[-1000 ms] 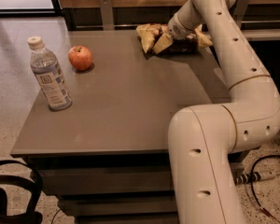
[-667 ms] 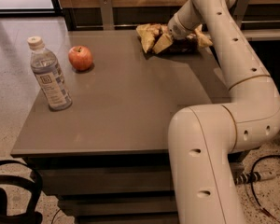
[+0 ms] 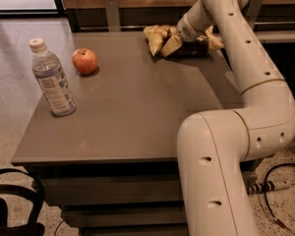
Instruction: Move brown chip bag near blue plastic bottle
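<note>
The brown chip bag [image 3: 161,37] lies crumpled at the far edge of the table [image 3: 132,107], pale yellow with a dark centre, its ends raised on both sides of my wrist. My gripper [image 3: 187,37] is down on the middle of the bag and is mostly hidden by the wrist. The blue plastic bottle [image 3: 52,80] stands upright at the table's left edge, far from the bag.
A red apple [image 3: 84,61] sits on the table between the bottle and the bag, nearer the bottle. My white arm runs down the right side of the table. A wall and rail stand behind the far edge. Cables lie on the floor at right.
</note>
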Robot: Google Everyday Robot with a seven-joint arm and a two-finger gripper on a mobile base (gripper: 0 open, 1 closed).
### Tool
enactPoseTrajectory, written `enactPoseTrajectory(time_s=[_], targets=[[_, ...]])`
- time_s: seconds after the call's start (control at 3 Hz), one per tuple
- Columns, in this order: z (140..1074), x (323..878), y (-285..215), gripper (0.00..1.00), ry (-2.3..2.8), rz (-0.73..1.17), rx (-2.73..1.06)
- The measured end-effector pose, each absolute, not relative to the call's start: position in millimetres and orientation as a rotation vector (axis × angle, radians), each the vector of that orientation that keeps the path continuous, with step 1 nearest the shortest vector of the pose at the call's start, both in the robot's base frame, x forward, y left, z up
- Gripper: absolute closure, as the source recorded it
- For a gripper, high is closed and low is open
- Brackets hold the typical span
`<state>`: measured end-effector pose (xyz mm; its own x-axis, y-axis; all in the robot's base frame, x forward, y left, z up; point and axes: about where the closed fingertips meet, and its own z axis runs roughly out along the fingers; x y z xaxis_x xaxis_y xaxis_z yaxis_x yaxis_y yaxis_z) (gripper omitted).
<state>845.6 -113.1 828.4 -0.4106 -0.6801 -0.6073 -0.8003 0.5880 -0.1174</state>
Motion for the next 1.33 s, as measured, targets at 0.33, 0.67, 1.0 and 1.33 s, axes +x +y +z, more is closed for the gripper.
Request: enactPoseTrajectory(time_s=[0.33, 0.67, 1.0, 1.33], targets=[[828.5, 845.6, -113.0, 1.00, 2.201, 0.253, -1.170], [828.6, 845.6, -113.1, 1.00, 2.201, 0.253, -1.170], [828.5, 845.7, -113.1, 1.00, 2.201, 0.253, -1.170], [828.4, 845.7, -113.1, 1.00, 2.201, 0.253, -1.170]])
